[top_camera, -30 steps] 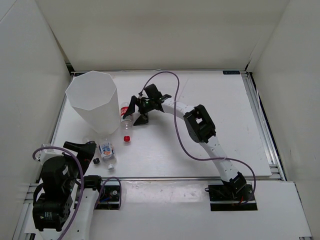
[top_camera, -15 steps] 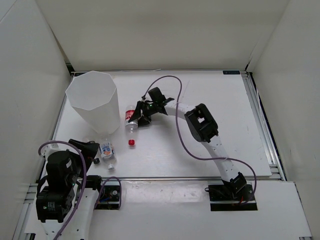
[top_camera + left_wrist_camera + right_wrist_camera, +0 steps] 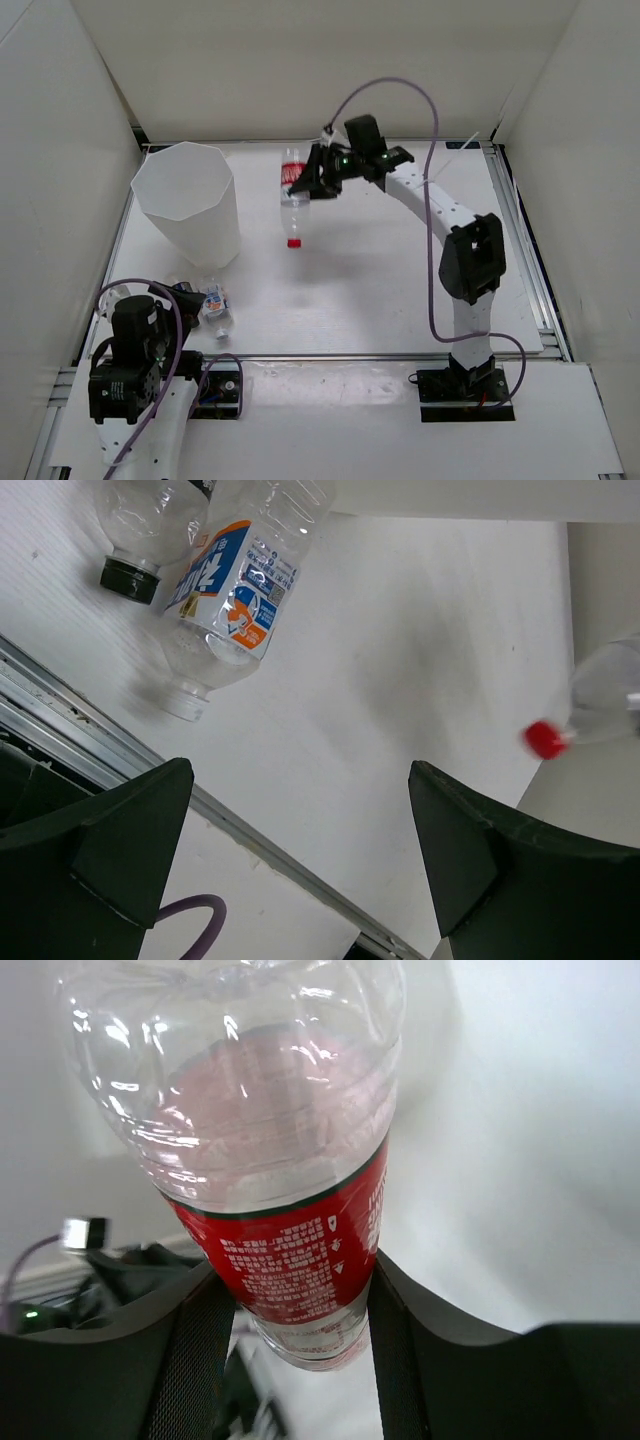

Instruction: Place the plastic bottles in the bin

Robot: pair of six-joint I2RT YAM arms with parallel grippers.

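1. Bin (image 3: 203, 232): tall white faceted container, upright on the far left of the table (image 3: 400, 290).

2. Red-labelled bottle (image 3: 293, 193): clear, red cap (image 3: 294, 242) pointing to the near side. It is held at the far middle of the table, to the right of the bin and apart from it. The wrist view shows the label (image 3: 290, 1250) pinched from both sides.

3. Right gripper (image 3: 305, 185): fingers clamped on the red-labelled bottle at its label band, arm stretched to the far side.

4. Blue-and-white-labelled bottle (image 3: 235, 585): lying on its side at the near left, near the table's front edge, white cap towards that edge.

5. Black-capped bottle (image 3: 140, 520): clear, lying just beside item 4, on its left in the wrist view.

6. Left gripper (image 3: 300, 820): fingers (image 3: 130, 840) spread wide, nothing between them, near the two lying bottles at the near left corner.
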